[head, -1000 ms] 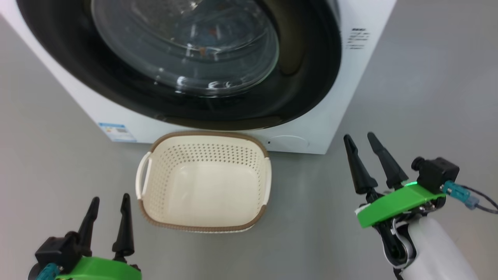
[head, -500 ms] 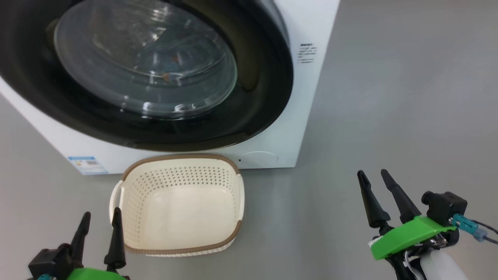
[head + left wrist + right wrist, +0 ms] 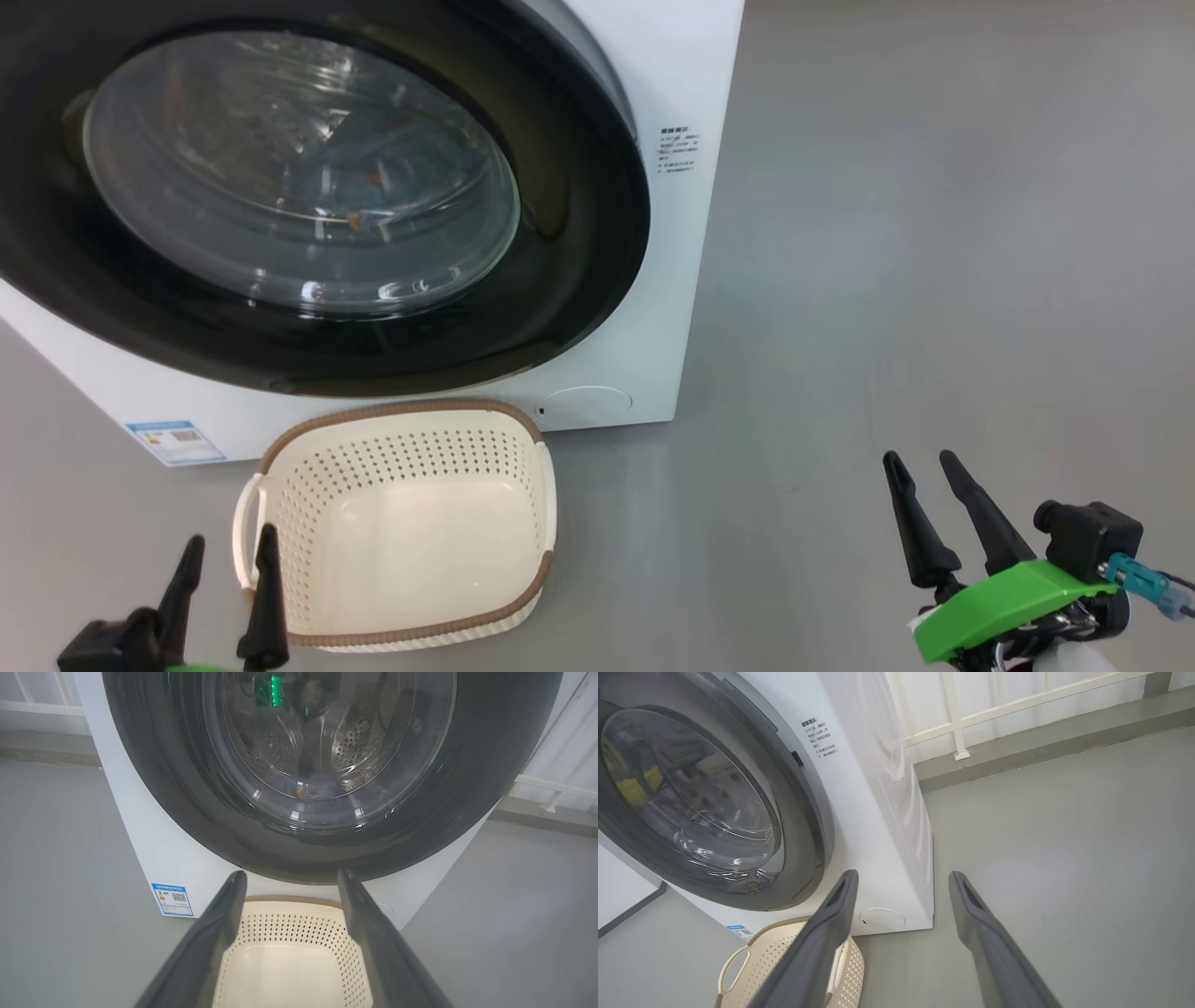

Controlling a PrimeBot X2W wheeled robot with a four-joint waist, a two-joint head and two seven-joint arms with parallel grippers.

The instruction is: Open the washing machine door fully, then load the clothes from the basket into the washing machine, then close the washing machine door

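The washing machine door (image 3: 579,233) sits shut, flush in the front of the washing machine (image 3: 672,56). The basket (image 3: 401,413) stands just before its bottom edge. In front of the machine, the left gripper (image 3: 231,537) hovers spread at the basket's outer rim. The right gripper (image 3: 918,456) hovers spread over open floor (image 3: 934,233) off the machine's right corner.

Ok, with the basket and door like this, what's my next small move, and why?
Probably just draw both back and stop: the basket is empty, the washing machine door looks shut flush, and the left claw and right claw stand open, holding nothing.
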